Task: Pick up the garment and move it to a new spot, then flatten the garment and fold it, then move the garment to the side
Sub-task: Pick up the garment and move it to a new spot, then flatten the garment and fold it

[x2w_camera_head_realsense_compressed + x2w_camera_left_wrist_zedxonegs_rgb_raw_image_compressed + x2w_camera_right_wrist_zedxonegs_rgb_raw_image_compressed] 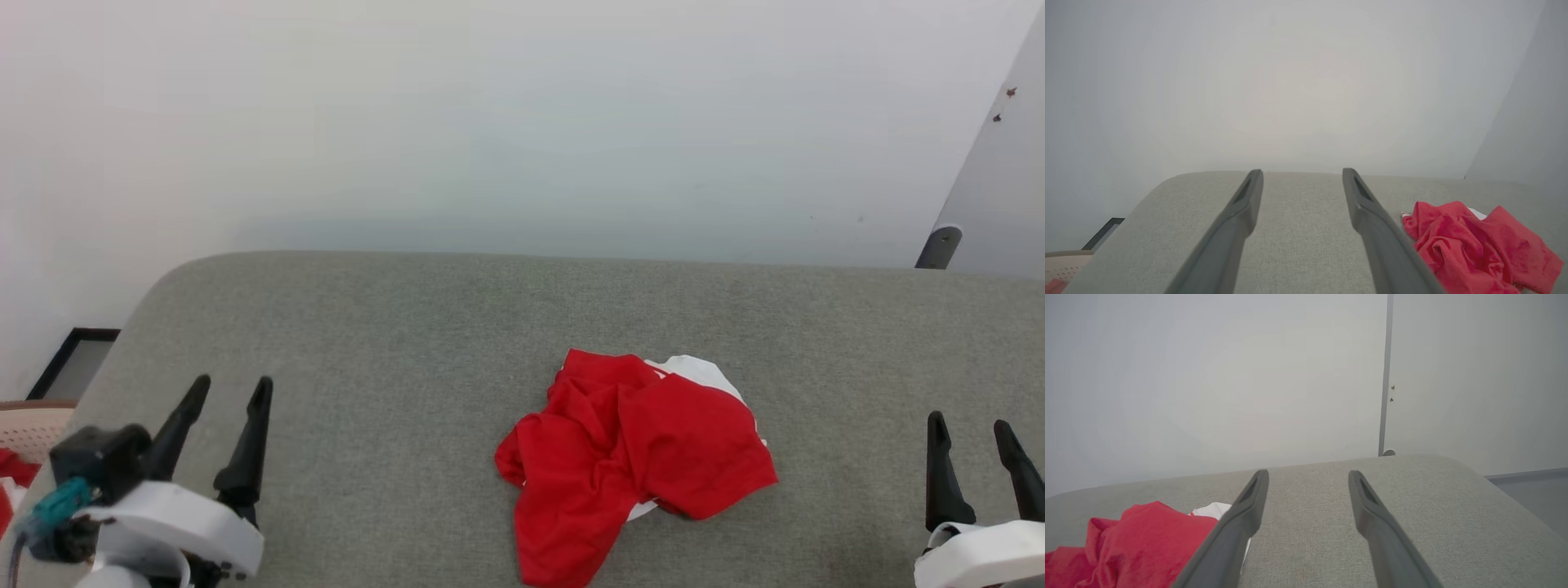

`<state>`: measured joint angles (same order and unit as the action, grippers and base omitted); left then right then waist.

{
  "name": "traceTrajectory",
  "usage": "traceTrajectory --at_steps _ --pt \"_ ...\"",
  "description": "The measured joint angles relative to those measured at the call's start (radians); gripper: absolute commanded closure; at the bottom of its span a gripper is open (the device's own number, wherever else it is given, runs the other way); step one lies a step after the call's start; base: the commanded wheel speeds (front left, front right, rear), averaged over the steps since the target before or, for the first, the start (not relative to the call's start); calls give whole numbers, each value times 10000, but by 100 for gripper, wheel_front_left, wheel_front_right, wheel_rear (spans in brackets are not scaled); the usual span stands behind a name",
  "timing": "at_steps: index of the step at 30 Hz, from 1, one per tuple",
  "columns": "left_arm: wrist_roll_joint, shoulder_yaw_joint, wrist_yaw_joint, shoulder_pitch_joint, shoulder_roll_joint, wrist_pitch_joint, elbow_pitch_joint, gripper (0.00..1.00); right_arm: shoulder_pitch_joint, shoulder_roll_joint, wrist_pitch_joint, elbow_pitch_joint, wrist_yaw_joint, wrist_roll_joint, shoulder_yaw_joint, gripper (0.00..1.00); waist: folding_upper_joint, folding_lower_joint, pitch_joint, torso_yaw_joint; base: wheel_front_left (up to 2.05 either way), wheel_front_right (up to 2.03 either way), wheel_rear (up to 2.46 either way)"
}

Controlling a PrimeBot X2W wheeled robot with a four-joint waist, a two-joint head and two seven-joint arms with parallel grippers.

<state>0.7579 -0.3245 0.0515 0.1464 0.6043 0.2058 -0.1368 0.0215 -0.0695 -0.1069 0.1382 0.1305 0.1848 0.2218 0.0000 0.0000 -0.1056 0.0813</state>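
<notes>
At the lower left of the head view, the left pincer (232,382) hovers over a grey fabric-covered surface (408,327), its two long dark fingers spread apart and holding nothing. At the lower right, the right pincer (968,420) is spread wide too, also empty. Between them, low and slightly right of the frame's centre, the garment (629,457) lies in a crumpled heap on the surface: bright red cloth with a bit of white showing at its upper right edge. It sits well apart from both pincers. In the left wrist view the left pincer (1302,171) points across bare grey fabric, with the garment (1474,245) bunched at the lower right. In the right wrist view the right pincer (1308,473) points the same way, with the garment (1139,543) at the lower left. Beyond the surface's rounded far edge stands a plain pale wall (490,122). A grey panel (1004,180) leans in at the upper right, and a dark frame (73,363) rests at the far left.
</notes>
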Motion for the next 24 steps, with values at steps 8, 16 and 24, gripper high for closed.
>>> traceTrajectory --at_steps 8,16,24 --pt "-117 548 -255 -360 -261 502 -19 0 -131 56 -48 0 0 12 2 0 0 0 3 50 0 0 0" --pt "-221 917 -443 -548 -428 545 82 0 -140 65 15 -10 0 46 -38 0 0 0 59 138 0 0 0" --pt "-320 838 -420 -543 -479 481 313 0 129 -215 639 113 0 332 -428 0 0 0 169 578 0 0 0"
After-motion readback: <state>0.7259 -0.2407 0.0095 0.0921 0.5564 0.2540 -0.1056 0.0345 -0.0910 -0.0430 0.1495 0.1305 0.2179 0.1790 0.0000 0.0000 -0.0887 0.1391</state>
